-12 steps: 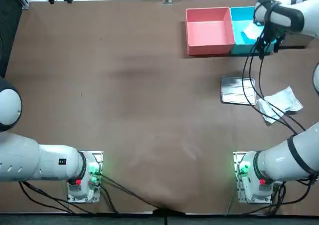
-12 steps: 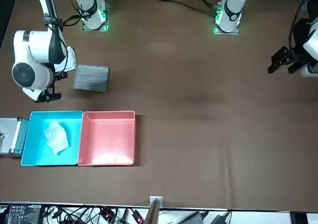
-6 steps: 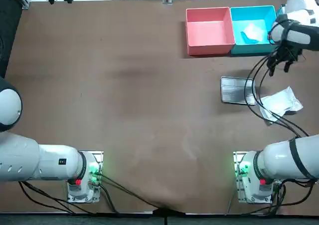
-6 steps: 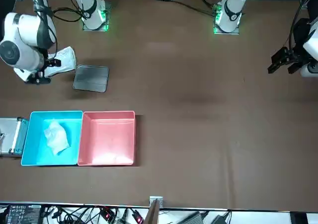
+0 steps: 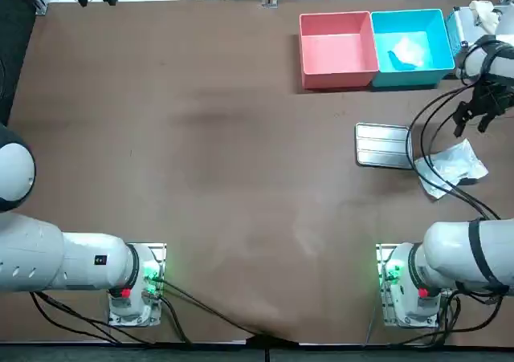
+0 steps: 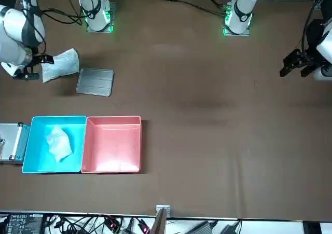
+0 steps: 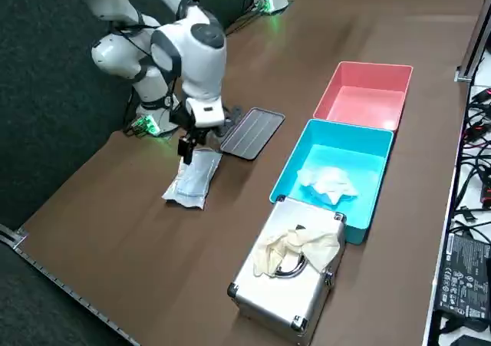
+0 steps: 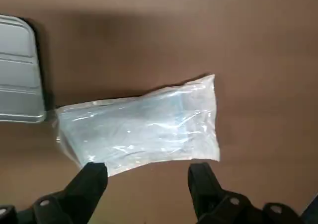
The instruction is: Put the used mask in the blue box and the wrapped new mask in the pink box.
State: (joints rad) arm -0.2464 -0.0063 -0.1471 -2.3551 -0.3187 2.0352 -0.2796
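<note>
Beside the tray (image 8: 17, 67) on the desk (image 8: 248, 35), the wrapped mask (image 8: 141, 127) lay flat, ungripped. Hand (image 8: 146, 170) hung above it, spread wide, apparently lining up to straddle the wrapper. Used mask (image 5: 408, 50) sat in blue box (image 5: 393, 29); pink box (image 5: 337, 49) held nothing.

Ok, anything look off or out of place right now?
Nothing stands out. The used mask lies in the blue box, and the wrapped mask lies flat on the table with the open right gripper above it.

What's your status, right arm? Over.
Right fingers open, hovering by wrapped mask. Used mask in blue box. Tray beside wrapped mask, not blocking.
</note>
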